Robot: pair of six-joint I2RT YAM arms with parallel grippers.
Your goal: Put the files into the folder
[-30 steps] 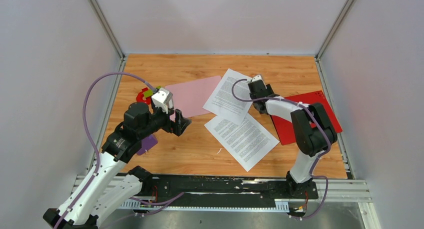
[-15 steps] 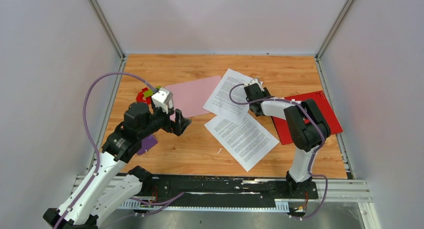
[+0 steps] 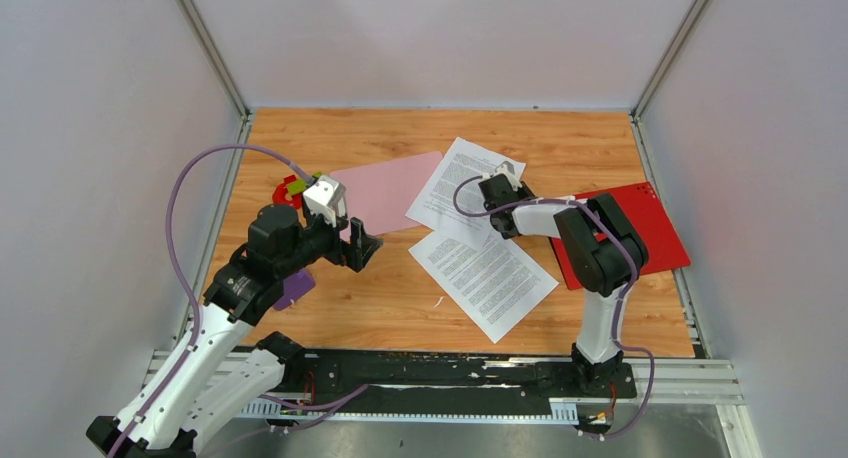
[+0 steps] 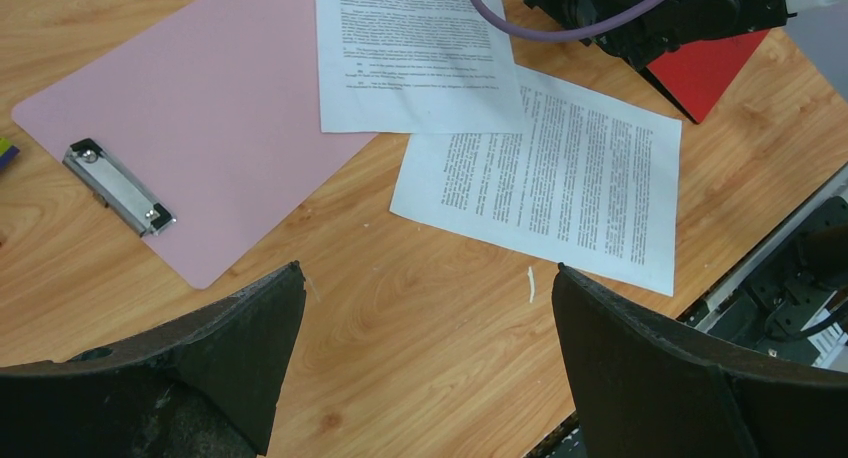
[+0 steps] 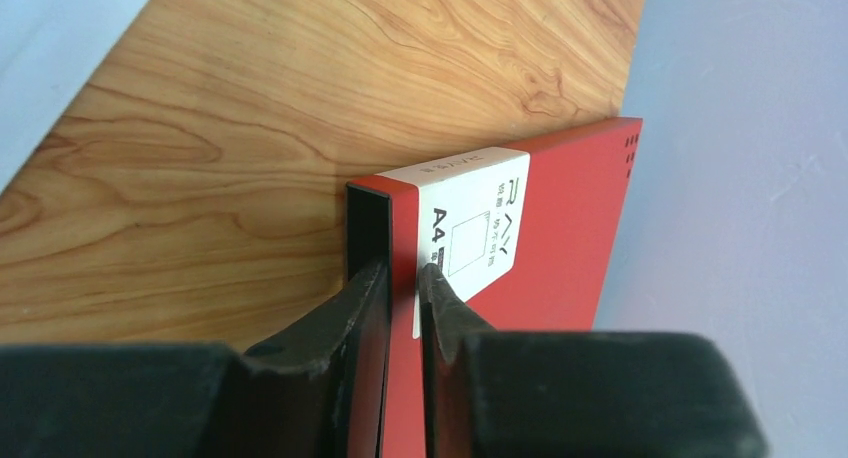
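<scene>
Two white printed sheets lie mid-table: the far file [image 3: 458, 186] and the near file [image 3: 487, 272], overlapping at a corner. Both also show in the left wrist view, far [image 4: 415, 58] and near [image 4: 560, 178]. The red folder [image 3: 640, 230] lies at the right. My right gripper [image 3: 508, 221] is shut on the folder's left edge. In the right wrist view the right gripper [image 5: 403, 273] pinches the red cover [image 5: 560, 228] beside its white A4 label. My left gripper [image 3: 362, 246] hangs open and empty over bare wood left of the files, as the left wrist view [image 4: 425, 278] shows.
A pink clipboard [image 3: 385, 190] with a metal clip [image 4: 118, 188] lies under the far file's left edge. A red, green and yellow toy [image 3: 292, 188] and a purple object [image 3: 295, 288] sit by the left arm. Walls enclose the table on three sides.
My right gripper has closed on the folder's edge, and the folder has shifted slightly. The left arm has not moved.
</scene>
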